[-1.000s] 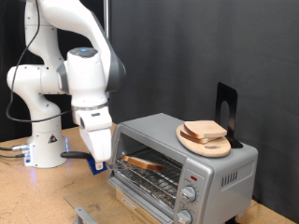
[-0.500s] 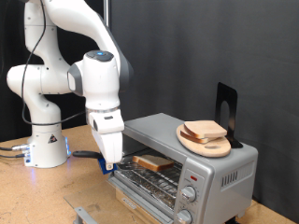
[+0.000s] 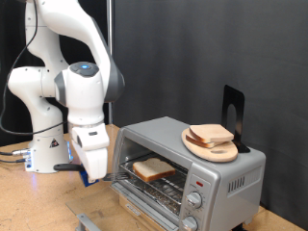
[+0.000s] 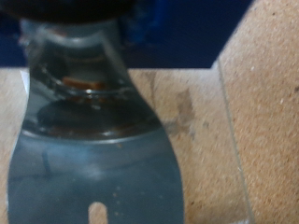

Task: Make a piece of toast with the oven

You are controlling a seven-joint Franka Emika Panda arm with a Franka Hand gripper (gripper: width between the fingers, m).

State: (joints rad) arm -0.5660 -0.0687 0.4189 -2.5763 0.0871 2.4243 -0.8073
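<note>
One slice of bread now lies on the rack inside the open oven, and my claw has backed out toward the exterior view's left, clamped on a metal spatula above the tabletop. Loading looks done; two more slices sit on top.

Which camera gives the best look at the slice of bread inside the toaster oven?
The exterior view. There the piece of toast lies on the rack inside the open oven. The wrist view shows none of it, only a metal spatula blade over a tabletop.
</note>
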